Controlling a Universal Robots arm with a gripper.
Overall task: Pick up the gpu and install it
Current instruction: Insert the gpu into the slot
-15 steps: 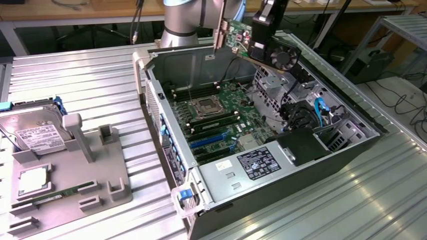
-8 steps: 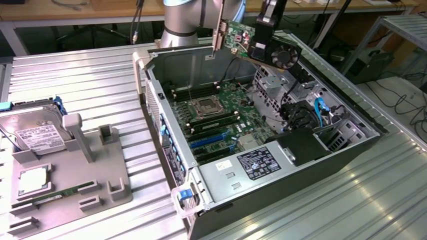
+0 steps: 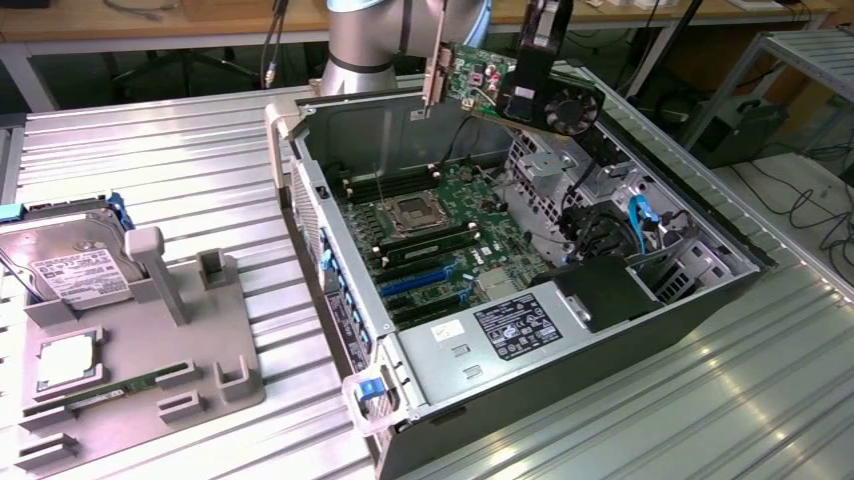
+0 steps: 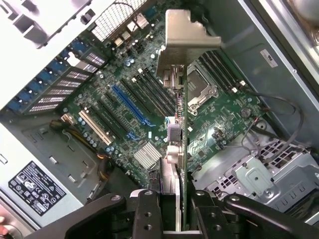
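Observation:
The gpu (image 3: 497, 82) is a green circuit card with a round black fan (image 3: 571, 108) and a pale metal bracket (image 3: 437, 70). It hangs in the air over the back upper edge of the open computer case (image 3: 334, 300). My gripper (image 3: 539, 45) comes down from above and is shut on the card's top edge. In the wrist view the gpu (image 4: 182, 149) stands edge-on between my fingers (image 4: 147, 215), its bracket (image 4: 187, 35) pointing away. Below it lies the green motherboard (image 4: 99, 94) with a long blue slot (image 4: 130, 105), well apart from the card.
The case holds a power supply (image 3: 514, 325), a drive cage with cables (image 3: 627, 230) and the processor socket (image 3: 407, 212). On the exterior view's left, a grey fixture (image 3: 147, 380) carries a silver hard drive (image 3: 74, 265) and a green memory stick (image 3: 127, 388).

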